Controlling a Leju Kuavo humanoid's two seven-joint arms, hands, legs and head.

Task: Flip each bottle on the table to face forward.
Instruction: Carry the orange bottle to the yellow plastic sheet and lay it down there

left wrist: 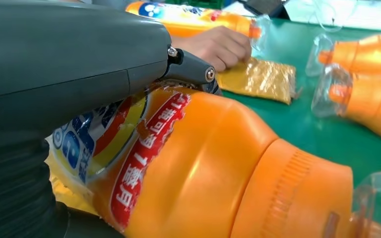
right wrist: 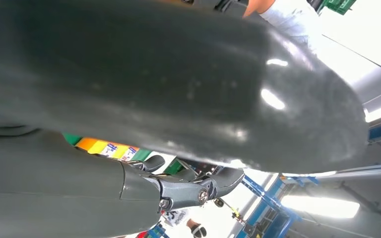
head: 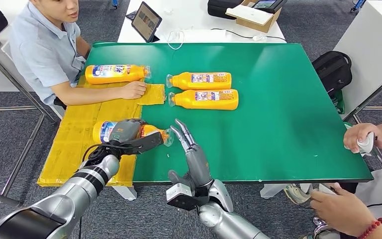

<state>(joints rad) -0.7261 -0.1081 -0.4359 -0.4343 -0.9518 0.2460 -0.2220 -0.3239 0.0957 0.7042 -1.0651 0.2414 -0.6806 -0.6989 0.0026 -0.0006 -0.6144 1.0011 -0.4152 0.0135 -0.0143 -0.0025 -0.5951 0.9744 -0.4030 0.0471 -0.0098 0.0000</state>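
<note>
left robot hand [head: 129, 135] grips near bottle [head: 104, 131] | right robot hand [head: 191, 149] upright, fingers apart

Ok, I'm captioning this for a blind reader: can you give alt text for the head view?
The robot's left hand grips an orange bottle lying at the near edge of a green table, while its right hand hovers beside it, fingers apart. Three more bottles lie farther back, one by a seated person's hand.

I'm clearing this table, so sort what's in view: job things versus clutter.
Job: held bottle, left hand, paired bottles, far bottle, right hand.
Clutter: tablet, cable, box, backpack.
</note>
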